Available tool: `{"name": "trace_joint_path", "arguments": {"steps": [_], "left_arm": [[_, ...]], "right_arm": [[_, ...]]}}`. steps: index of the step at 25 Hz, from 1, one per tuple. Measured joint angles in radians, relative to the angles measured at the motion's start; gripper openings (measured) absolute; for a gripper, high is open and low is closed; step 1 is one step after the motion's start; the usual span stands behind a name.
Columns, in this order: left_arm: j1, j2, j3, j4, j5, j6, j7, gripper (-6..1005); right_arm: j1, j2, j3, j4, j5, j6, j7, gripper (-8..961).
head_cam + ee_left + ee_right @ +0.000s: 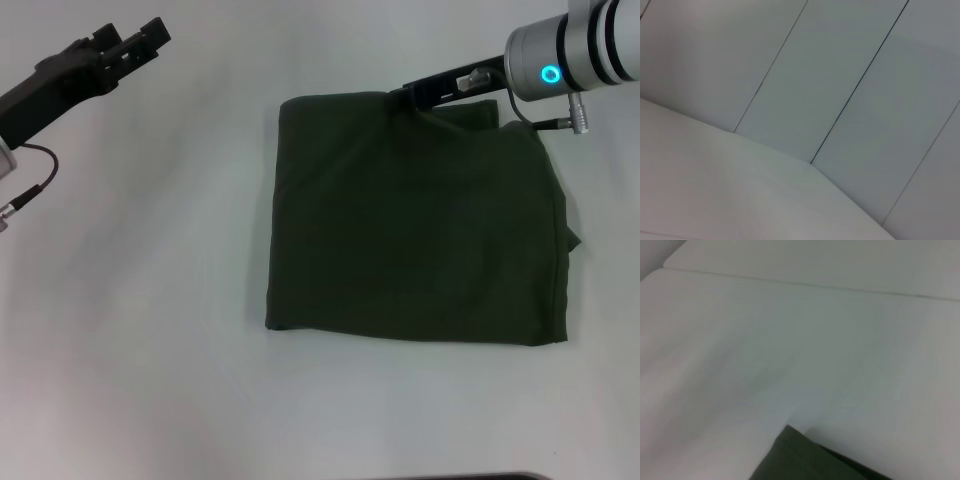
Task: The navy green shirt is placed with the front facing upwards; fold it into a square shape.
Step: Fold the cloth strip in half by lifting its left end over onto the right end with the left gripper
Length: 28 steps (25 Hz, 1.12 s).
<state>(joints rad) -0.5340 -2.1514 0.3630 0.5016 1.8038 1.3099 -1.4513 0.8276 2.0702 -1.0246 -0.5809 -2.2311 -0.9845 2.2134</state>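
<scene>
In the head view, the left gripper [150,38] hangs over the bare white table [140,300] at the far left, well apart from the cloth; its dark fingers point toward the far side, and they are parted wide. A thin black cable [30,190] loops below the left arm near the picture's edge. The left wrist view shows only pale panels with thin dark seams and a stretch of white surface, with no cloth in it. Toward the middle and right of the table lies the navy green shirt [415,225], folded into a roughly square, flat block with no lettering showing. Its left and near edges run fairly straight, while its right edge bulges a little, with a small flap of cloth sticking out partway along. At the shirt's far edge, right of centre, the right gripper [405,97] reaches in low from the upper right, its dark tip closed on the cloth there. Behind it the silver wrist of the right arm carries a glowing blue ring [550,74]. The right wrist view shows one dark green corner of the shirt [805,460] resting on the white table [790,340].
</scene>
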Motion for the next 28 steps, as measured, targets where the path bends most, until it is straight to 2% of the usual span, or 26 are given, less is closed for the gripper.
{"name": "trace_joint_path", "arguments": {"steps": [12,21,24,28], "left_arm": [[0.001,-0.001,-0.001,0.000,-0.001,0.001,0.000,948],[0.005,-0.001,-0.004,0.000,-0.003,0.001,0.000,948],[0.005,-0.001,-0.003,0.000,-0.004,0.000,0.000,948],[0.005,-0.001,-0.001,0.000,-0.004,0.000,0.000,948]], "right_arm": [[0.042,0.012,-0.008,0.009,-0.006,0.059,0.001,51],[0.031,0.013,-0.007,0.012,0.000,0.085,0.001,60],[0.023,0.015,-0.002,0.012,0.002,0.109,0.001,281],[-0.004,0.016,0.008,0.007,0.010,0.165,0.003,378]]}}
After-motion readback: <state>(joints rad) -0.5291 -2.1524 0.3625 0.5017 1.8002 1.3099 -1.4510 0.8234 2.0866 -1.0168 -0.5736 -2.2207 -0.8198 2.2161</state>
